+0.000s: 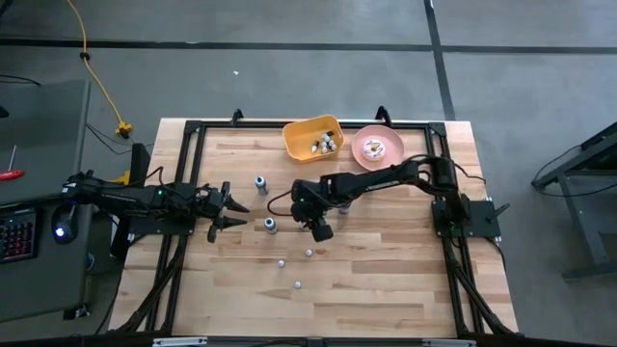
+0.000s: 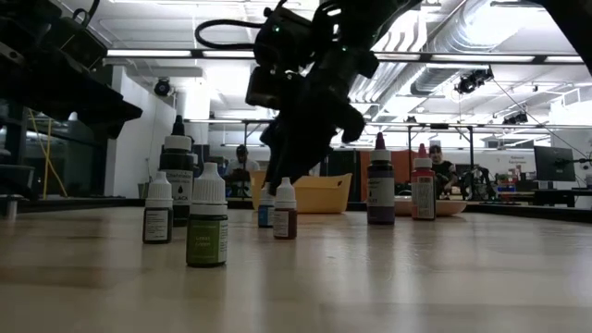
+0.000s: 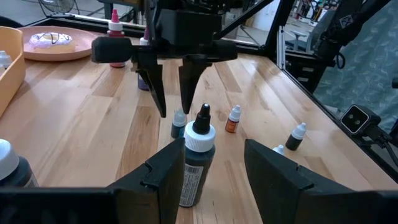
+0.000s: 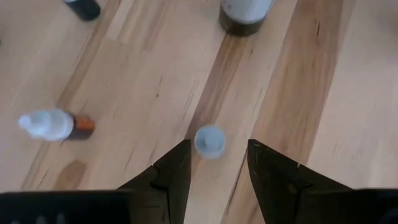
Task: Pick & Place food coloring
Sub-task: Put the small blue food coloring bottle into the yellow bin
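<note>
Right jaws [image 4: 217, 163] apart, pointing down over a small white-capped food coloring bottle [image 4: 209, 141] near mid-surface, not gripping it, left jaws [image 3: 208, 171] apart beside a dark bottle [image 3: 196, 163], wooden surface [image 1: 386, 289], yellow bin [image 1: 310, 138] and pink plate [image 1: 378, 146] at far edge, workshop behind.

You are looking at a light butcher-block wooden table [image 1: 386, 280] edged by a black metal frame [image 1: 193, 130]. At its far edge rests a yellow plastic bin [image 1: 310, 137], and just beside that a pink round plate [image 1: 377, 147]. Upright on the bare planks you have a larger dark bottle with a white collar and black tip [image 3: 196, 162], a second larger bottle [image 1: 260, 182] standing nearer the bin, a small white-capped bottle with a blue body [image 3: 178, 124], a small orange one [image 3: 233, 119], a small dark one [image 3: 296, 137], and a green-labelled white-capped bottle [image 2: 207, 228].
</note>
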Action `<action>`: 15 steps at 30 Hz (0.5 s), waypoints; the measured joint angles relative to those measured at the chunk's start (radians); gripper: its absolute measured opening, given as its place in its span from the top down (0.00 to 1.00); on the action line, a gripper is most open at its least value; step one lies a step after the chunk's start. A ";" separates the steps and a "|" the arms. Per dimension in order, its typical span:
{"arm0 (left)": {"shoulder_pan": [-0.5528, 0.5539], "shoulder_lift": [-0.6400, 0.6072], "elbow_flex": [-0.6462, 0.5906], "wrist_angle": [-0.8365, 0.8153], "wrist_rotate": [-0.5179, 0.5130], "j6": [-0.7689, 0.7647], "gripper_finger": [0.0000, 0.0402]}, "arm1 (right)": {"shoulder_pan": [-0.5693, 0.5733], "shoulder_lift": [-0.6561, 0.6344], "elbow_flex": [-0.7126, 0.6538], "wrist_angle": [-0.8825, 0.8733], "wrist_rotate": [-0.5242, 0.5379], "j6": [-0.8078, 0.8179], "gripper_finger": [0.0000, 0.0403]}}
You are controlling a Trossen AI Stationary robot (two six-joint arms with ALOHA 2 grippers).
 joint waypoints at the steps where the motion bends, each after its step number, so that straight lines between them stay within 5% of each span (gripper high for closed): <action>1: 0.000 0.000 0.000 0.000 0.000 0.000 0.59 | 0.000 0.003 0.000 0.014 0.003 0.000 0.64; 15: 0.000 0.000 0.000 -0.001 -0.014 0.000 0.59 | 0.003 0.005 0.000 0.012 0.001 0.008 0.64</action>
